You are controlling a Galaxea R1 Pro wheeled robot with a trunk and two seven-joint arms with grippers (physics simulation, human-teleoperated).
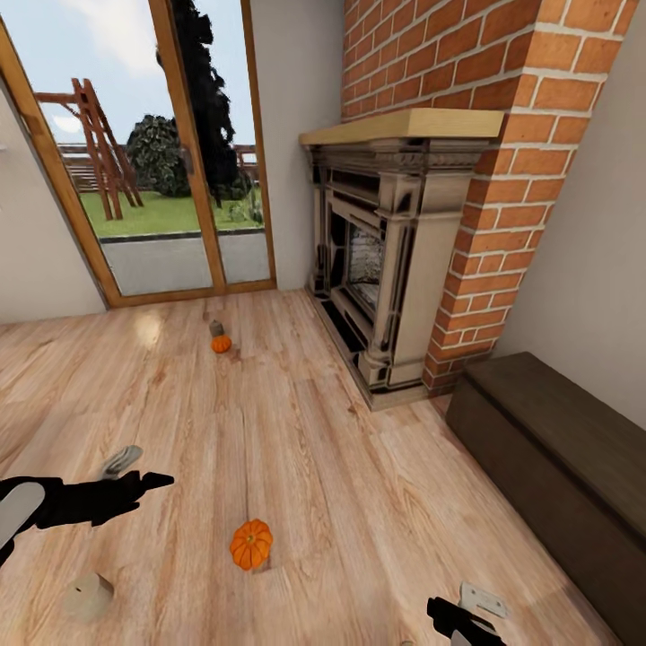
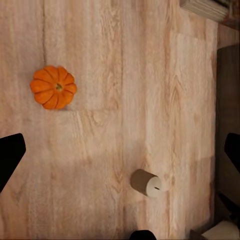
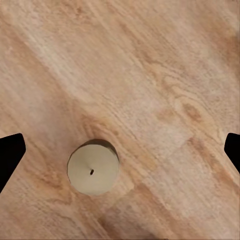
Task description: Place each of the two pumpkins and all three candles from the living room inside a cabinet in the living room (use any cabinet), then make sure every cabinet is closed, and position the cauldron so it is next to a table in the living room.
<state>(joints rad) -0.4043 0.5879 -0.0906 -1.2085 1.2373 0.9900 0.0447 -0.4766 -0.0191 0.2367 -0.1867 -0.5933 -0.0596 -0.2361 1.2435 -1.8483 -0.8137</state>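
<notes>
My right gripper [image 3: 120, 150], fingers apart and empty, is hanging over an upright candle [image 3: 93, 168] (wick up), nearer than my left.

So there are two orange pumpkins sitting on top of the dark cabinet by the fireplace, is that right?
Not quite. There are two orange pumpkins, but they sit on the wooden floor, not on the dark cabinet. The head view shows the near pumpkin in the middle of the floor and the far pumpkin towards the glass door; the cabinet top there is bare.
</notes>
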